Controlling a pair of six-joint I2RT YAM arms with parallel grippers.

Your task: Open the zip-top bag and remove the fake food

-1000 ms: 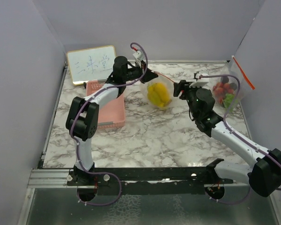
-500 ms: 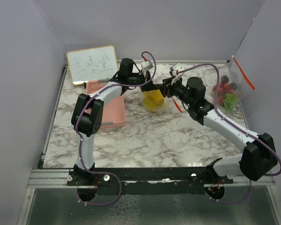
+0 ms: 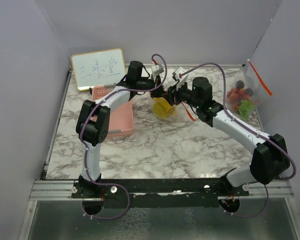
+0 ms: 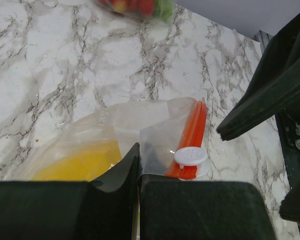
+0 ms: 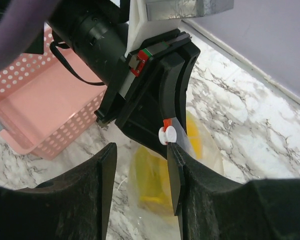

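Zip-top bag holding yellow fake food, pinched at top edge by left end effector beside white slider; right end effector spread, close to slider.

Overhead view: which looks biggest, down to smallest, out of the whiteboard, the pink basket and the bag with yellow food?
1. The pink basket and the whiteboard look about alike; the left arm hides part of the basket, so I won't rank them.
2. The bag with yellow food is clearly smallest.

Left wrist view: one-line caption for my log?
Left gripper shut on the zip-top bag beside its white slider, yellow fake food inside.
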